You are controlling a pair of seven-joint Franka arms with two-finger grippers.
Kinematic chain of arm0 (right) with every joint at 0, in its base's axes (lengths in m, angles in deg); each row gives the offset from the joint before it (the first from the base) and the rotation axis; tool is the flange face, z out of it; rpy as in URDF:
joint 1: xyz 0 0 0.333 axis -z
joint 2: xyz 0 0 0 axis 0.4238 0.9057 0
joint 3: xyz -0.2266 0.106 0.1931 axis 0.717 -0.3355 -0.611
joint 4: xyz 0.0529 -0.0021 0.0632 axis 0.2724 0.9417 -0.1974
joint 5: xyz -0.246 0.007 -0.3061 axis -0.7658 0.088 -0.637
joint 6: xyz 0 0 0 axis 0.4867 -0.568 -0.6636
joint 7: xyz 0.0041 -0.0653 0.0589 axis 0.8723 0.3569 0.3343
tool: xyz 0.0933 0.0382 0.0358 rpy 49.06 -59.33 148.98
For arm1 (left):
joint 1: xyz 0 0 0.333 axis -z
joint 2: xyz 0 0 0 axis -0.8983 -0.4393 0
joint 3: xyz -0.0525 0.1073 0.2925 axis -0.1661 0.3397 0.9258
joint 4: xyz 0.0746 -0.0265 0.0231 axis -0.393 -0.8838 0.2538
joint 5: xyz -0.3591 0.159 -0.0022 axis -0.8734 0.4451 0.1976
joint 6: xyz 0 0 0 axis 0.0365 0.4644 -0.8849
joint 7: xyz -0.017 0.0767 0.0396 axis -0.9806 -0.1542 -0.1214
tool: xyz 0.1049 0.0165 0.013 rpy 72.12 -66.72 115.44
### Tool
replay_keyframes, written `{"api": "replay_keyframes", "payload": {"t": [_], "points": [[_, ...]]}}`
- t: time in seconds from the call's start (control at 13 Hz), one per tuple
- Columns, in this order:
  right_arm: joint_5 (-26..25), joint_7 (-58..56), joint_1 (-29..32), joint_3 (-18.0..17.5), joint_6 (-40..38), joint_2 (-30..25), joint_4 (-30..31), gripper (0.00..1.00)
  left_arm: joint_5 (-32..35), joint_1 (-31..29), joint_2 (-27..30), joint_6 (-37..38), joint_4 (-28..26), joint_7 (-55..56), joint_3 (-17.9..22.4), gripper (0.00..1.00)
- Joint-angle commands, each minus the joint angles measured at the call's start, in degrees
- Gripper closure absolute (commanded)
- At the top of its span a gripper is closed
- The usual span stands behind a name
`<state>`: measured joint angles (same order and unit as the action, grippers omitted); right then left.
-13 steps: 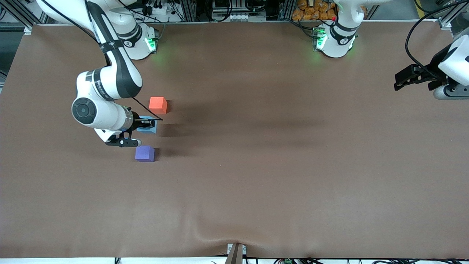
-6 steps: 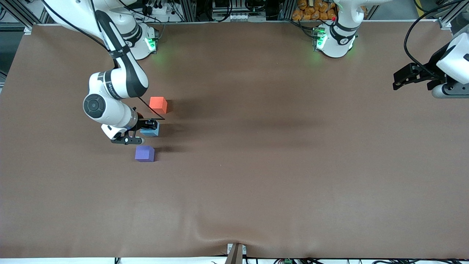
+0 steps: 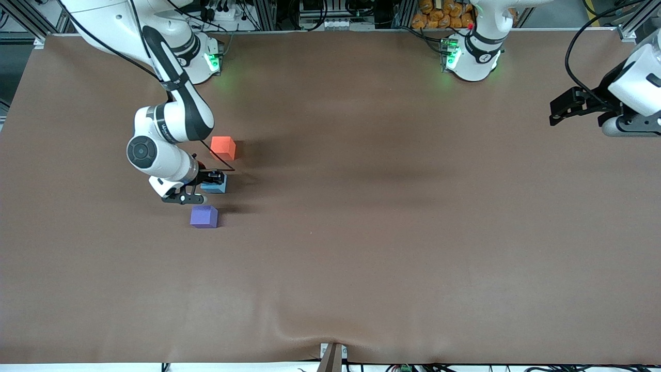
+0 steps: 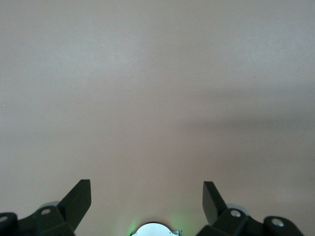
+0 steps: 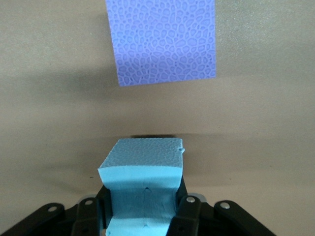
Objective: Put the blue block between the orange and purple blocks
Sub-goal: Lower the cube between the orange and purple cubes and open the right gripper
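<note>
My right gripper (image 3: 212, 182) is shut on the blue block (image 3: 215, 186), squeezing its sides, low over the table between the orange block (image 3: 223, 147) and the purple block (image 3: 204, 216). In the right wrist view the blue block (image 5: 142, 184) sits pinched between my fingers, with the purple block (image 5: 161, 40) just past it and a strip of bare table between them. The orange block is out of that view. My left gripper (image 3: 560, 111) is open and empty, up in the air at the left arm's end of the table, where that arm waits; its wrist view shows only bare table between its fingertips (image 4: 78, 199).
The brown table cover (image 3: 361, 232) has a raised wrinkle at its edge nearest the front camera. The right arm's cable (image 3: 214, 160) hangs beside the orange block.
My right gripper has lowered the blue block toward the table, lining it up between the orange and purple blocks. The left gripper has drifted slightly sideways.
</note>
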<state>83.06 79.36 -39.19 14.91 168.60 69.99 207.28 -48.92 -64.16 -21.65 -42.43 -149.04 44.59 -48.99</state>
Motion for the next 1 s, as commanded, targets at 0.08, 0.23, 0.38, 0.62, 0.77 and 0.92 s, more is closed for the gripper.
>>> {"api": "replay_keyframes", "payload": {"t": [0.08,0.23,0.38,0.62,0.77,0.92], "points": [[-0.2,-1.5,1.5,-1.0,3.7,0.5,1.8,1.00,0.0,-0.3,0.8,0.4,-0.1,0.0,-0.6,0.00],[-0.2,-1.5,1.5,-1.0,3.8,0.8,1.8,1.00,0.0,-0.3,0.8,0.4,-0.1,0.0,-0.6,0.00],[-0.2,-1.5,1.5,-1.0,3.8,1.2,1.8,1.00,0.0,-0.3,0.7,0.4,-0.1,0.0,-0.6,0.00],[-0.1,-1.3,1.5,-1.0,3.5,1.9,1.5,0.00,0.1,-0.3,0.7,0.4,0.0,0.0,-0.6,0.00],[0.0,-1.2,1.5,-1.1,1.2,1.0,0.7,0.00,0.1,-0.2,0.7,0.3,0.0,0.0,-0.6,0.00],[0.0,-1.3,1.5,-1.1,-7.8,-1.1,-3.3,0.00,0.1,-0.2,0.7,0.3,0.0,0.0,-0.6,0.00]]}}
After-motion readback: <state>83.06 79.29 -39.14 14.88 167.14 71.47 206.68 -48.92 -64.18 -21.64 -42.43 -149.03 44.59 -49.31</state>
